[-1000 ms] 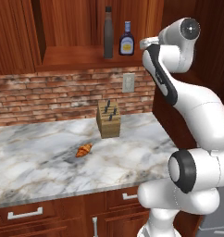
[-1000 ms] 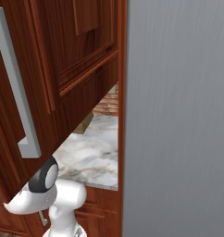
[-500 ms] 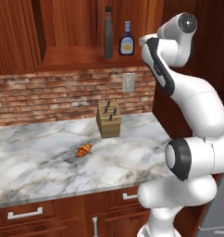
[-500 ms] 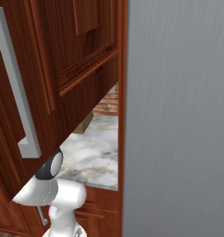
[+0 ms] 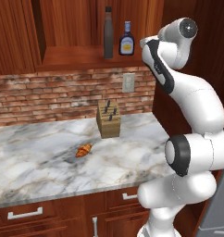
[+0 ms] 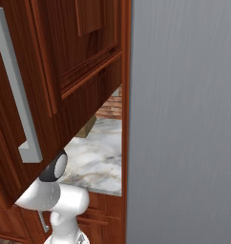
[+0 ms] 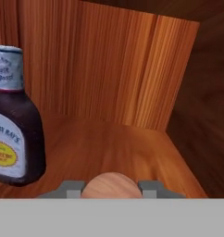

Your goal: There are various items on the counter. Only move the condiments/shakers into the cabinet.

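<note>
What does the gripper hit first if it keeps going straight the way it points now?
Probably the cabinet's back wall. The gripper, shut on the brown shaker, points past the blue bottle; depth is unclear.

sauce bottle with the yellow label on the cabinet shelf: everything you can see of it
The sauce bottle is short and squat, with dark brown, glossy contents, a bluish-grey printed neck band and a pale front label bearing a yellow oval. It stands upright on the cabinet shelf, right of the taller dark bottle and apart from it. In the hand view it sits left of the gripper, not touching it.
</note>
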Tool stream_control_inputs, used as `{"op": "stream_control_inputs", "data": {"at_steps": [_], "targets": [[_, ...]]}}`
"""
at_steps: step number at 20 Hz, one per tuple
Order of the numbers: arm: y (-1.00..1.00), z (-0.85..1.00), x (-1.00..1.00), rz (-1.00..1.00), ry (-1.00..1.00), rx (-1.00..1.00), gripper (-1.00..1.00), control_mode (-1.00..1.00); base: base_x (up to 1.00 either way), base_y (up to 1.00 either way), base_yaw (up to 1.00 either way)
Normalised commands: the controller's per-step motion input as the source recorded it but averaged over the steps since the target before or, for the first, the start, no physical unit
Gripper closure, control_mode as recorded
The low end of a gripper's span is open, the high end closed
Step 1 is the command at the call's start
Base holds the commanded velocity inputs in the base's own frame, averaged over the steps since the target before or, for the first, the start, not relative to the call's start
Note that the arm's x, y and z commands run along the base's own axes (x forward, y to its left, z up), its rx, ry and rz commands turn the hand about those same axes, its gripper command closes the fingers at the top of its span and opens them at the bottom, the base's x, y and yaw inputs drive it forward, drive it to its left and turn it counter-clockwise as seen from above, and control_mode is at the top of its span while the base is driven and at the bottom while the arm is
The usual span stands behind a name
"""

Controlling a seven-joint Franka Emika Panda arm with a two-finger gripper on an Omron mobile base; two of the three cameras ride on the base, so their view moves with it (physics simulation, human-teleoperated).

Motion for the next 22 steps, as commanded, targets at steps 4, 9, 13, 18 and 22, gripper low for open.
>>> {"op": "stream_control_inputs", "data": {"at_steps": [4,9,13,18,22], "targets": [[0.0,-0.12,0.15,0.0,-0.03,-0.01,-1.0,-1.0,0.0,0.0,0.0],[0.0,-0.1,0.25,0.0,-0.01,0.0,-1.0,-1.0,0.0,0.0,0.0],[0.0,-0.08,0.31,0.0,0.0,0.0,-1.0,-1.0,0.0,0.0,0.0],[0.0,-0.04,0.31,0.0,0.0,0.0,-1.0,-1.0,0.0,0.0,0.0],[0.0,0.0,0.04,0.0,0.0,0.0,-1.0,-1.0,0.0,0.0,0.0]]}}
